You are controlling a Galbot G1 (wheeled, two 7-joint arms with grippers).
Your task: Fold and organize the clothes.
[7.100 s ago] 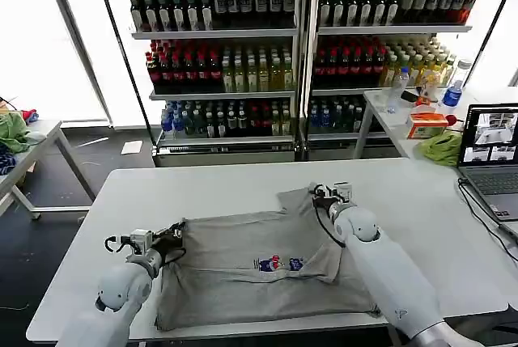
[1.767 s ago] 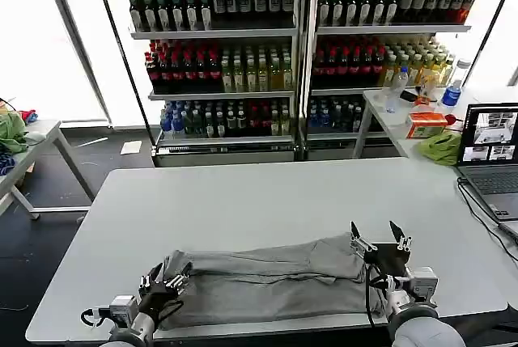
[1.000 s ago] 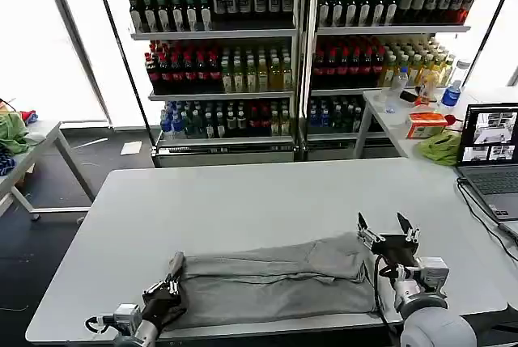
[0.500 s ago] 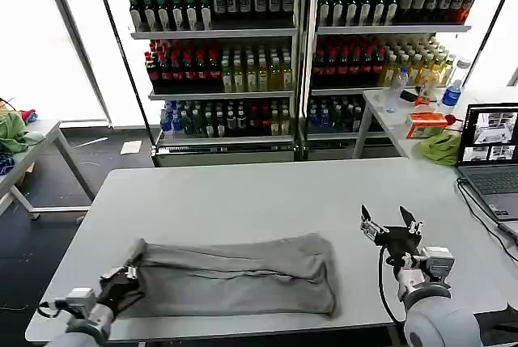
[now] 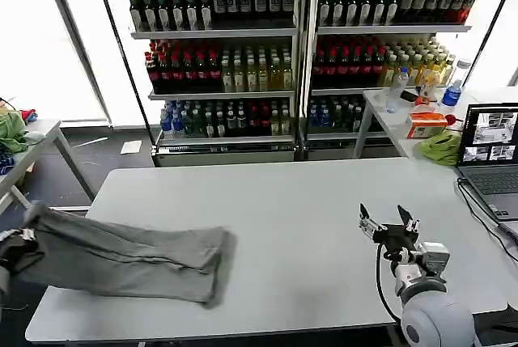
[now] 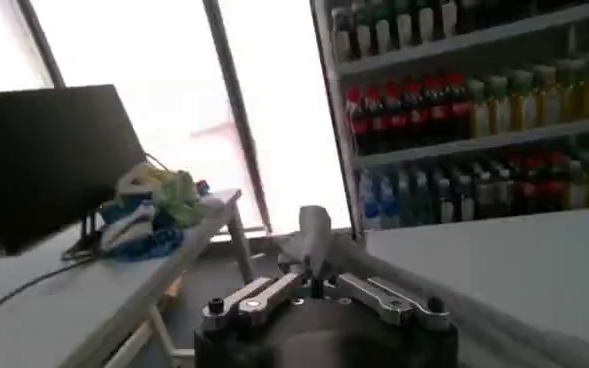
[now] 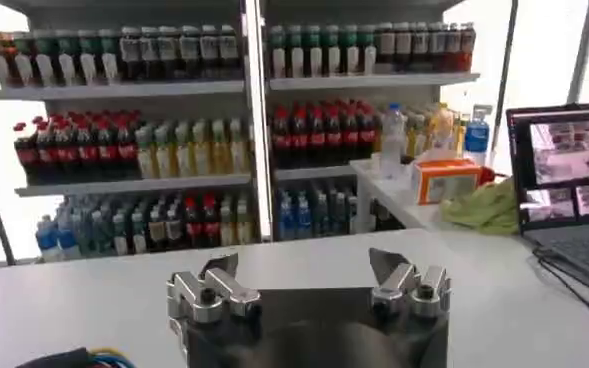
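A light grey shirt (image 5: 129, 254), folded into a long band, lies across the front left of the white table (image 5: 307, 193), and its left end hangs past the table's edge. My left gripper (image 5: 14, 243) is at that end, off the table's left side, shut on the cloth. In the left wrist view a pinched tuft of the shirt (image 6: 314, 228) sticks up above the left gripper (image 6: 316, 287). My right gripper (image 5: 389, 223) hovers over the front right of the table, open and holding nothing; the right wrist view shows the right gripper (image 7: 305, 272) spread wide over bare tabletop.
A laptop (image 5: 491, 149) sits at the table's right edge. Behind it, a side table holds a green cloth (image 5: 441, 146), a box and bottles. Another side table with bundled cloths (image 5: 12, 130) stands at the far left. Drink shelves (image 5: 299, 40) line the back.
The left gripper has dragged the folded shirt from the table's front middle to its left edge and moved off the side. The right gripper has let go and stays open.
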